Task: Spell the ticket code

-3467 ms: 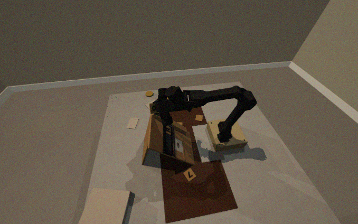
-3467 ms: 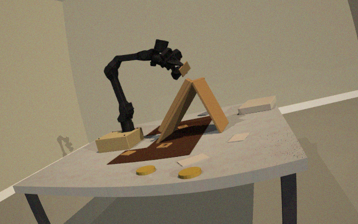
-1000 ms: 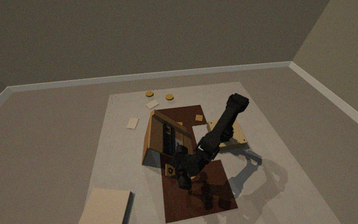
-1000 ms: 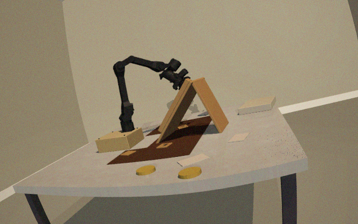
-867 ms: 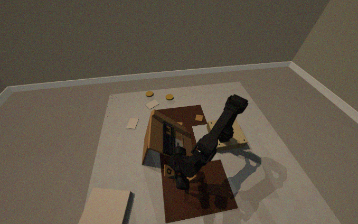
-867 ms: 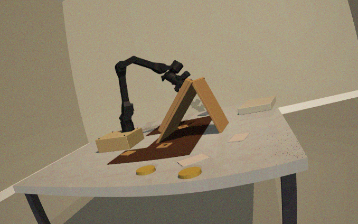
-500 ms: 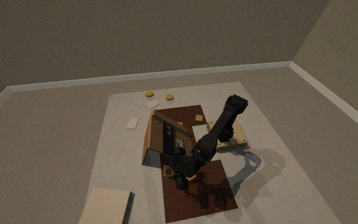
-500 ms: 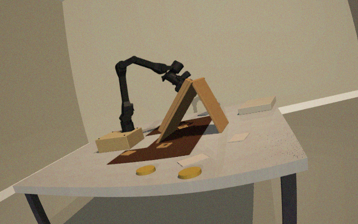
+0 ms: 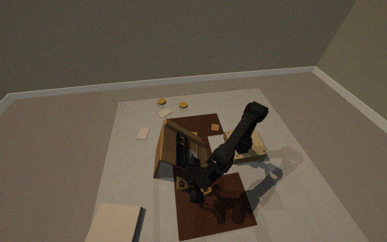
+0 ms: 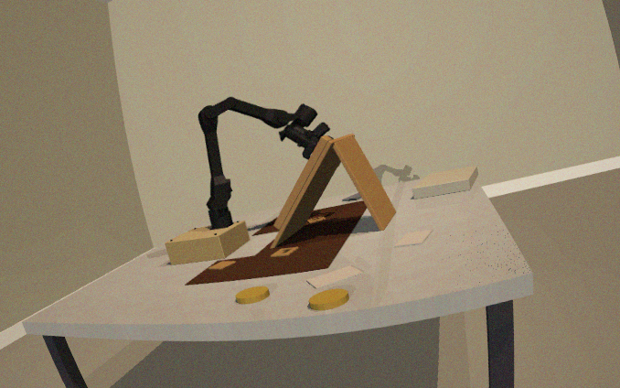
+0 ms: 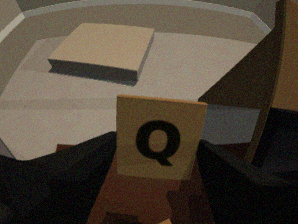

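Note:
My gripper [image 9: 189, 184] [image 11: 157, 141] is shut on the Q tile [image 9: 181, 183] [image 11: 172, 172], its letter upright in the wrist view. The tile is in the air beside the near end of the tilted board [image 9: 168, 147] [image 10: 366, 185] [image 11: 288, 60], clear of the dark rail [image 9: 181, 157]. An R tile [image 9: 181, 140] sits in the rail toward the far end. The ticket [image 9: 193, 153] on the board is partly hidden and unreadable. A loose tile [image 9: 206, 190] [image 10: 315, 219] lies on the mat under the gripper, its letter unclear. Two more tiles [image 9: 214, 126] [image 10: 284, 251] lie beyond the board.
A brown mat [image 9: 189, 225] [image 10: 254, 271] runs under the board. A pale block [image 9: 113, 221] [image 10: 444, 185] [image 11: 105, 47] lies near one table end. Two yellow discs [image 9: 161, 101] [image 10: 328, 299] and two pale cards [image 9: 143, 133] [image 10: 334, 276] lie around the board's far side.

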Controlling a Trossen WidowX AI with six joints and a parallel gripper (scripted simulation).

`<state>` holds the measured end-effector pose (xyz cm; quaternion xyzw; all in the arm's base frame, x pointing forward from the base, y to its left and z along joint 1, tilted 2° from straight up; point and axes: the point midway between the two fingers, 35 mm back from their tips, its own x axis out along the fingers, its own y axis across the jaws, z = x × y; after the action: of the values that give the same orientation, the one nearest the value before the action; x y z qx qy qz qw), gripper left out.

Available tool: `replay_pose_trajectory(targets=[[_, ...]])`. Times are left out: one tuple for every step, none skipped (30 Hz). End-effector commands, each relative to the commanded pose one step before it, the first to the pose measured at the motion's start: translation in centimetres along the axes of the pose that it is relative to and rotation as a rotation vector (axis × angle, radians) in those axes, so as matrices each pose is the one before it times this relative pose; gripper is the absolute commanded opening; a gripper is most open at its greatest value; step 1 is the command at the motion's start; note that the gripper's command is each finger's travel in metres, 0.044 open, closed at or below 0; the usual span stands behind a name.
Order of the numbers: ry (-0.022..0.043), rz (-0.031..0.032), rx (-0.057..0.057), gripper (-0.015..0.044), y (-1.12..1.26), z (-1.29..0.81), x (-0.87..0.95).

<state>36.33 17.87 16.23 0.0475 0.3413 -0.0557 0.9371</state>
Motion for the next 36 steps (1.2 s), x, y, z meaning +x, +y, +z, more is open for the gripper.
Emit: replay_pose_trajectory(targets=[[0.00692, 0.00293, -0.0058, 0.0000, -0.245, -0.316, 0.065], [0.00000, -0.00003, 0.0000, 0.0000, -0.051, -0.016, 0.005], [0.00000, -0.00003, 0.0000, 0.0000, -0.051, -0.016, 0.005], [0.00000, -0.00003, 0.0000, 0.0000, -0.051, -0.017, 0.006], [0.00000, -0.00003, 0.0000, 0.0000, -0.050, -0.016, 0.006], [0.00000, -0.00003, 0.0000, 0.0000, -0.050, -0.016, 0.006], [0.00000, -0.00003, 0.0000, 0.0000, -0.050, -0.015, 0.006], [0.00000, -0.00003, 0.0000, 0.0000, -0.050, -0.015, 0.006], [0.00000, -0.00003, 0.0000, 0.0000, -0.050, -0.014, 0.006], [0.00000, -0.00003, 0.0000, 0.0000, -0.050, -0.013, 0.006], [0.00000, -0.00003, 0.0000, 0.0000, -0.049, -0.012, 0.006], [0.00000, -0.00003, 0.0000, 0.0000, -0.049, -0.011, 0.005], [0.00000, -0.00003, 0.0000, 0.0000, -0.048, -0.010, 0.005], [0.00000, -0.00004, 0.0000, 0.0000, -0.059, -0.011, 0.006], [0.00000, -0.00004, 0.0000, 0.0000, -0.062, -0.010, 0.006], [0.00000, -0.00004, 0.0000, 0.0000, -0.061, -0.009, 0.005], [0.00000, -0.00004, 0.0000, 0.0000, -0.058, -0.007, 0.005], [0.00000, -0.00003, 0.0000, 0.0000, -0.055, -0.006, 0.004], [-0.00001, -0.00004, 0.0000, 0.0000, -0.067, -0.006, 0.004], [-0.00001, -0.00004, 0.0000, 0.0000, -0.066, -0.004, 0.003], [-0.00001, -0.00004, 0.0000, 0.0000, -0.059, -0.003, 0.003], [-0.00001, -0.00003, 0.0000, 0.0000, -0.053, -0.001, 0.002], [-0.00001, -0.00003, 0.0000, 0.0000, -0.050, -0.001, 0.001], [-0.00001, -0.00003, 0.0000, 0.0000, -0.049, 0.000, 0.001], [-0.00001, -0.00003, 0.0000, 0.0000, -0.049, 0.000, 0.001], [-0.00001, -0.00003, 0.0000, 0.0000, -0.049, 0.001, 0.001], [-0.00001, -0.00003, 0.0000, 0.0000, -0.050, 0.001, 0.001], [-0.00001, -0.00003, 0.0000, 0.0000, -0.050, 0.001, 0.001], [-0.00001, -0.00003, 0.0000, 0.0000, -0.050, 0.001, 0.001], [-0.00001, -0.00003, 0.0000, 0.0000, -0.050, 0.001, 0.001], [-0.00001, -0.00003, 0.0000, 0.0000, -0.050, 0.001, 0.001], [-0.00001, -0.00003, 0.0000, 0.0000, -0.050, 0.001, 0.001], [-0.00001, -0.00003, 0.0000, 0.0000, -0.050, 0.001, 0.001], [-0.00001, -0.00003, 0.0000, 0.0000, -0.050, 0.001, 0.001], [-0.00001, -0.00003, 0.0000, 0.0000, -0.050, 0.001, 0.001], [-0.00001, -0.00003, 0.0000, 0.0000, -0.050, 0.001, 0.001]])
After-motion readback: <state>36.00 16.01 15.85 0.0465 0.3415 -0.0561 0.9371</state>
